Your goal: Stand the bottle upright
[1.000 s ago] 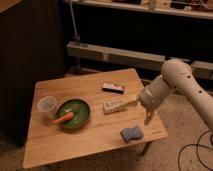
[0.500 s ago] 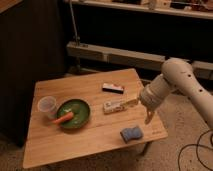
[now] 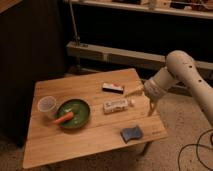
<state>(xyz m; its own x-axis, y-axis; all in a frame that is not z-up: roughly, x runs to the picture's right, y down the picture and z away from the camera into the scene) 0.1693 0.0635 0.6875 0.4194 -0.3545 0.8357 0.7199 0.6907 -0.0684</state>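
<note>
From my seat the nearest thing on the wooden table [image 3: 75, 145] is a blue sponge [image 3: 131, 133], in front of the green bowl [image 3: 73, 112] and off to its right, near the table's front edge. The bowl sits left of centre; an orange carrot [image 3: 63, 119] lies in it, slanting across its front left part. A clear plastic cup [image 3: 47, 105] stands upright just left of the bowl, close to its rim; whether it holds anything I cannot tell.

Just right of the bowl lies the bottle [image 3: 116, 105], flat on its side on the tabletop; it is a small pale cylinder with a whitish printed label, its lighter cap end pointing away from the bowl. Beyond the bottle, on the side away from the bowl, I see the gripper [image 3: 142, 100] over the table's right edge; its fingers [image 3: 150, 107] are spread wide, one reaching toward the table's middle and one pointing down; it pinches nothing and is well above the bottle's cap.

Behind the bottle, farther back than the bowl, lies a flat black-and-white box [image 3: 113, 88]; behind the table runs a metal shelf [image 3: 110, 54].
</note>
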